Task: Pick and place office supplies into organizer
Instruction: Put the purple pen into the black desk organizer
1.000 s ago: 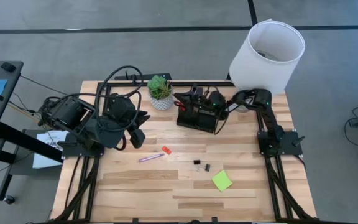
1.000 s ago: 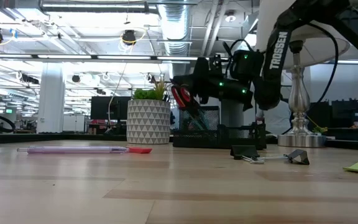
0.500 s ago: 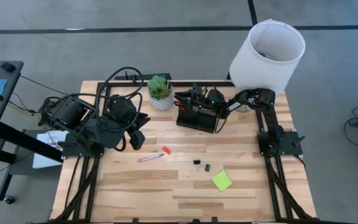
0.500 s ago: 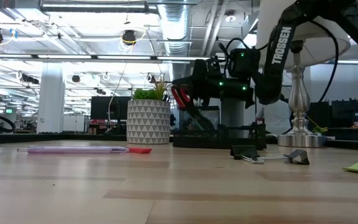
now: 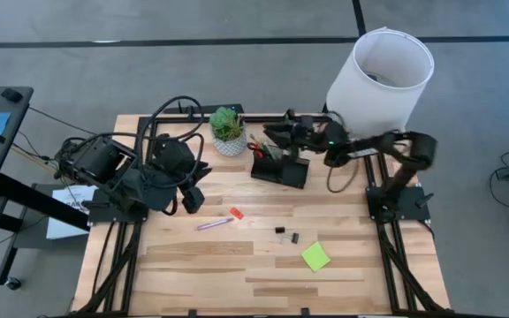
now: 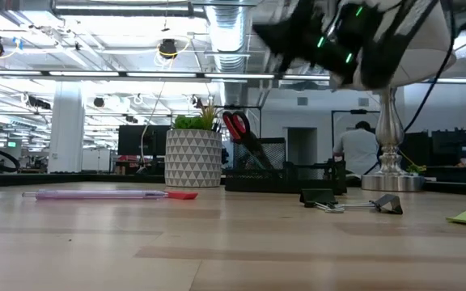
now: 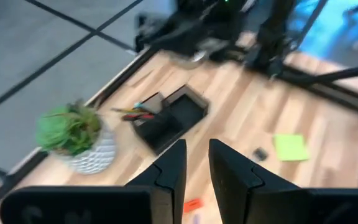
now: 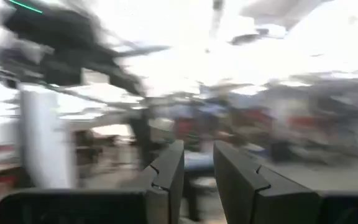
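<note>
The black organizer (image 5: 279, 169) (image 6: 278, 175) stands near the table's far edge, right of the plant pot. Red-handled scissors (image 5: 256, 147) (image 6: 235, 125) stick out of its taller compartment, handles up, leaning on its rim. On the table lie a pink pen (image 5: 215, 224), an orange eraser (image 5: 235, 213), two black clips (image 5: 287, 234) and a lime-green sticky pad (image 5: 315, 256). My right gripper (image 5: 277, 132) (image 8: 197, 163) hovers high above the organizer's far side, fingers a narrow gap apart, holding nothing. My left gripper (image 5: 194, 199) (image 7: 196, 163) waits over the table's left part, fingers also slightly apart.
A white patterned plant pot (image 5: 228, 134) stands just left of the organizer. A lamp with a big white shade (image 5: 380, 78) stands at the far right corner, close to my right arm. A person (image 6: 354, 149) shows in the room beyond the table.
My right gripper has risen from the organizer, up and slightly toward the far edge, and its arm has swung out to the right. The scissors have stayed standing in the organizer. My left arm has kept still.
</note>
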### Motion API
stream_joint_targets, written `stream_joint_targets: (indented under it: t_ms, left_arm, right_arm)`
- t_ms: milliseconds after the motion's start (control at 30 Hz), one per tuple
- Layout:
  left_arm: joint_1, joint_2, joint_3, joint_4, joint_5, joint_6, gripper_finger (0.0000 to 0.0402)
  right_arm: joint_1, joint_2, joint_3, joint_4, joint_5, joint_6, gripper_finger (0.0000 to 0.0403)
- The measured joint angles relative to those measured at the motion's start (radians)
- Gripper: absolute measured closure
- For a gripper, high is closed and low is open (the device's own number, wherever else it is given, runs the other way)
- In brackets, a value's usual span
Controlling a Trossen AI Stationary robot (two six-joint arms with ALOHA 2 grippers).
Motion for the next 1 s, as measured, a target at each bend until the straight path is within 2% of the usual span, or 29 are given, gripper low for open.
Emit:
stream_joint_targets:
  t_ms: [133,267,333,433,533,600,700,833,933,1000]
  left_arm:
    - [0.034,0.008,0.000,-0.033,0.027,0.006,0.0340]
    - [0.044,0.005,0.011,-0.033,0.202,0.114,0.0340]
    - [0.043,-0.013,0.010,-0.034,0.239,0.158,0.0340]
    - [0.035,-0.057,0.001,-0.034,0.195,0.204,0.0340]
    - [0.035,-0.117,-0.026,-0.033,0.163,0.233,0.0340]
    - [0.035,-0.180,-0.079,-0.032,0.141,0.197,0.0340]
    - [0.021,-0.301,-0.243,-0.033,0.103,0.082,0.0340]
    - [-0.016,-0.470,-0.598,-0.024,0.077,-0.078,0.0340]
    - [-0.045,-0.579,-0.902,0.088,0.084,-0.212,0.0340]
    - [-0.060,-0.642,-1.091,0.225,0.147,-0.269,0.0340]
  right_arm:
    - [0.119,-0.185,0.000,-0.176,-0.067,-0.001,0.0323]
    - [0.261,-0.362,0.000,-0.478,-0.064,-0.004,0.0323]
    - [0.334,-0.443,0.000,-0.604,-0.062,-0.004,0.0323]
    - [0.435,-0.544,0.000,-0.733,-0.033,-0.004,0.0323]
    - [0.517,-0.611,0.000,-0.782,0.047,-0.005,0.0323]
    - [0.554,-0.636,0.000,-0.789,0.099,-0.006,0.0323]
    - [0.585,-0.651,0.000,-0.790,0.138,-0.063,0.0323]
    - [0.584,-0.642,0.000,-0.804,0.140,-0.179,0.0323]
    - [0.583,-0.620,0.000,-0.837,0.142,-0.184,0.0324]
    - [0.577,-0.602,0.000,-0.851,0.144,-0.178,0.0324]
